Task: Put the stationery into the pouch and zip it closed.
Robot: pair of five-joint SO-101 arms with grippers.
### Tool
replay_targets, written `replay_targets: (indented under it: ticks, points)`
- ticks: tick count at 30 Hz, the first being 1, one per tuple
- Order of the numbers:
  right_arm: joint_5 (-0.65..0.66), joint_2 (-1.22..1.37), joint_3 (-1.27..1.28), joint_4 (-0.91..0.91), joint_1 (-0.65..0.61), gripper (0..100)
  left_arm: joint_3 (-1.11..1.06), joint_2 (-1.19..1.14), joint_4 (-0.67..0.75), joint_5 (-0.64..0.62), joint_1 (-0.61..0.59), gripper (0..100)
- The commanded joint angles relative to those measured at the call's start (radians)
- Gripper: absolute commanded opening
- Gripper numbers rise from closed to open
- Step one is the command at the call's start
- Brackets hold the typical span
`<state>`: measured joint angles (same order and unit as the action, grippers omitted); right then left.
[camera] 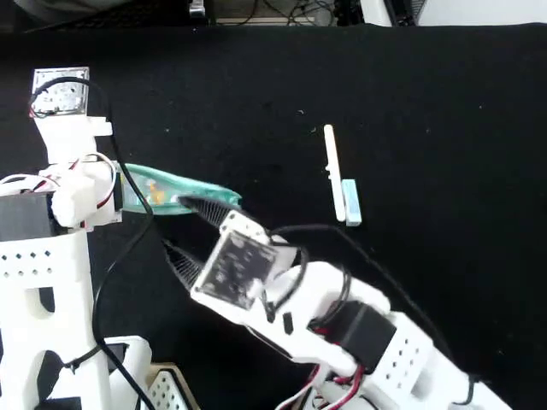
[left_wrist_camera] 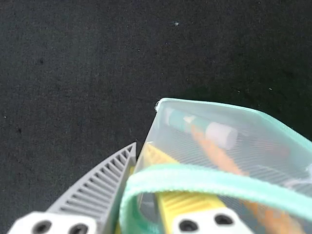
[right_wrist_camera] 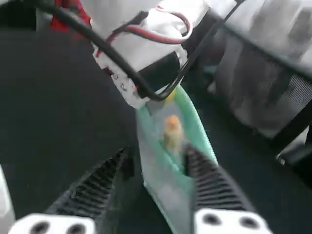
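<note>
Mesh pouch (left_wrist_camera: 214,161) clamped in left end effector (left_wrist_camera: 141,149); ribbed right end effector (right_wrist_camera: 158,157) gapes.

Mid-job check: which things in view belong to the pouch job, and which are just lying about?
Job: pouch, in the left gripper; orange pencil inside it; white pen and blue eraser on the table; right gripper, open at the pouch.
Lying about: cables past the table's far edge.
</note>
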<state>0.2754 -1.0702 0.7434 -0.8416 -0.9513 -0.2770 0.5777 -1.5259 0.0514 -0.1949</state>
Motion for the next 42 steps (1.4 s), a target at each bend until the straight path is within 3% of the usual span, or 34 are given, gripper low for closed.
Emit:
replay_targets:
  ticks: [1, 6, 10, 14, 19, 24, 29, 42]
  points:
    - [-0.026, 0.12, -0.32, -0.199, -0.011, 24.3, -0.033, -0.017, 0.011, 0.008, -0.001, 3]
    - [-0.023, 0.182, -0.644, -0.382, 0.014, 24.3, -0.033, -0.017, 0.011, 0.008, -0.002, 3]
    - [-0.023, 0.153, -0.777, -0.466, 0.245, 21.1, -0.033, -0.017, 0.011, 0.008, -0.002, 3]
    - [-0.025, 0.183, -0.679, -0.586, 0.58, 7.7, -0.033, -0.017, 0.011, 0.008, -0.002, 3]
    - [-0.02, 0.378, -0.334, -0.512, 0.793, 15.2, -0.033, -0.017, 0.011, 0.008, 0.002, 3]
    - [-0.015, 0.67, -0.214, -0.224, 0.878, 19.1, -0.033, -0.017, 0.011, 0.008, 0.002, 3]
    - [0.029, 0.975, -0.354, -0.052, 0.899, 19.1, -0.033, -0.017, 0.011, 0.008, -0.002, 3]
    - [0.026, 1.728, -1.245, -0.282, 0.921, 19.1, -0.035, -0.017, 0.011, 0.008, -0.002, 3]
